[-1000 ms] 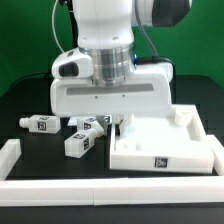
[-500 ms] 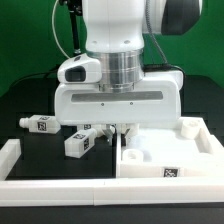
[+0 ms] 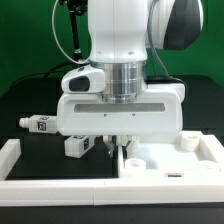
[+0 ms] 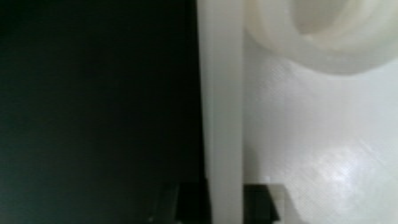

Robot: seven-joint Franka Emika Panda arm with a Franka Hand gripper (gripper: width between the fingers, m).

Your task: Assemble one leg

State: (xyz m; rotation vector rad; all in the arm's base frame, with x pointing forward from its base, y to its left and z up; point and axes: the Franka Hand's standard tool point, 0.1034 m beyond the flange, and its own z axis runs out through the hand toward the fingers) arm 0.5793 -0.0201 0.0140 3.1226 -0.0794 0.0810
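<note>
Panel [image 3: 150, 168] slid nearer; tool [image 3: 117, 148] clamps its rim.

A white rimmed tray [image 3: 200, 170] lies on the black table [image 3: 30, 105] at the exterior view's right. It has a round socket [image 3: 186, 143] in its far corner and a square tag [image 3: 172, 176] on its near wall. A low white rail [image 3: 60, 190] runs along the table's near edge. A green backdrop [image 3: 25, 40] stands far behind.

**A:** Wrist view is a blur, fingertips [image 4: 263, 200] cut off at the edge. Is the hand [image 3: 117, 147] gripping the tray [image 3: 145, 170] wall?
**B:** Yes. Its body also hides part of one leg [image 3: 78, 146].
</note>
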